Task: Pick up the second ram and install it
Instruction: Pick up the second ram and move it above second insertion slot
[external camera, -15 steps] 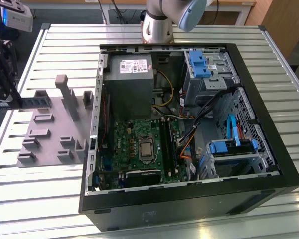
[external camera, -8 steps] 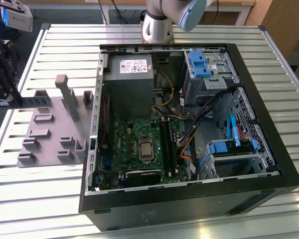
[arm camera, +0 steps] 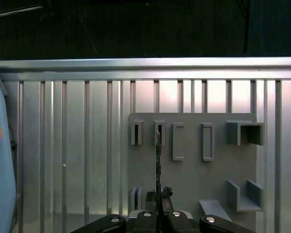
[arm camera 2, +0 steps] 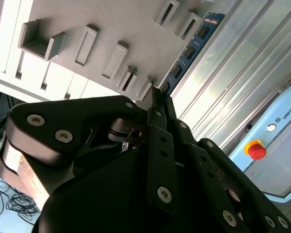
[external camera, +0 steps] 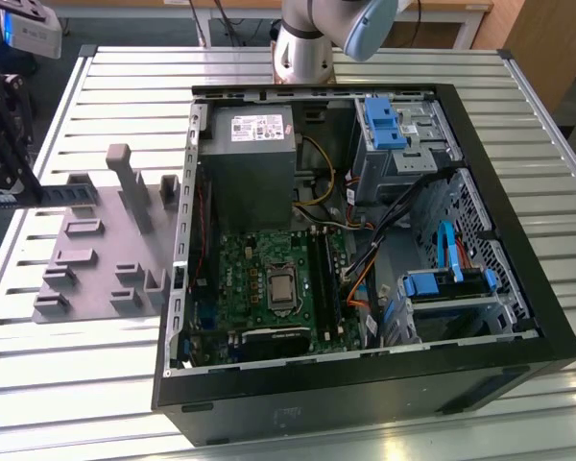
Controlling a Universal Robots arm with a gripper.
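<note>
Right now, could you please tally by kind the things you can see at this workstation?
second ram, held in the pincer: 1
grey fixture tray: 1
open computer case: 1
Total: 3

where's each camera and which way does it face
Exterior view: off the arm, looking down on the table, open computer case and grey fixture tray; the arm's base shows.
First wrist view: on the wrist, facing past the hand onto the tray; the second ram appears edge-on.
Second wrist view: on the wrist, behind the hand's linkage, seeing the ram's chips.
Shared: both wrist views show ram and tray.
</note>
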